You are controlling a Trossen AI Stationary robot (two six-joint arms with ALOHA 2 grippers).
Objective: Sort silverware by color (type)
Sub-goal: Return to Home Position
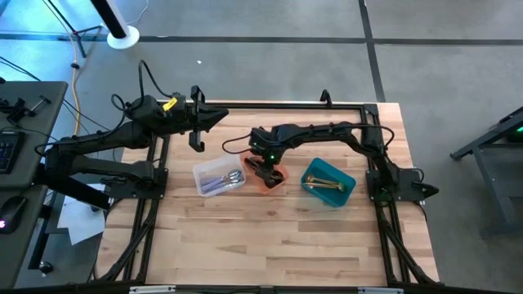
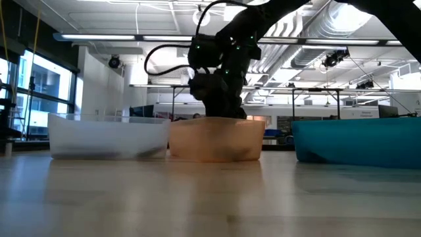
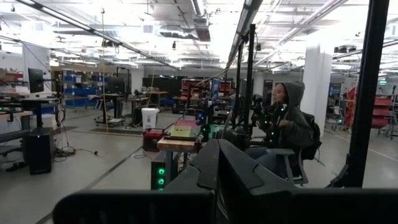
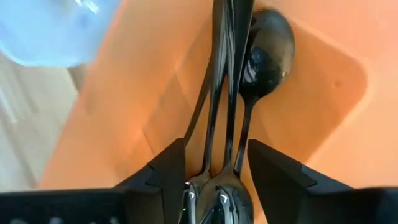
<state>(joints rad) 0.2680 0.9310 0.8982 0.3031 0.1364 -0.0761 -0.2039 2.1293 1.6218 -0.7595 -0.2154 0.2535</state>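
Right gripper [image 4: 216,144] sits low in the orange bin [image 4: 317,93], fingers apart, clamped on nothing. Black spoons [image 4: 268,46] lie on the bin floor directly between the fingers, long axes along the gripper's forward line. They are glossy, dark and thin-handled. Withdrawal likely wants a straight lift clear of the handles. Left gripper [image 1: 214,120] waits at the table's back left, fingers together, farther off.

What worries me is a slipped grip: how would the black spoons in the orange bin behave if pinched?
Probably slippery: the black spoons look glossy, mirroring light. Likely stiff, as thin handles lie straight. Overlapped beneath the open right pincer in the orange bin, one may drag its neighbours.
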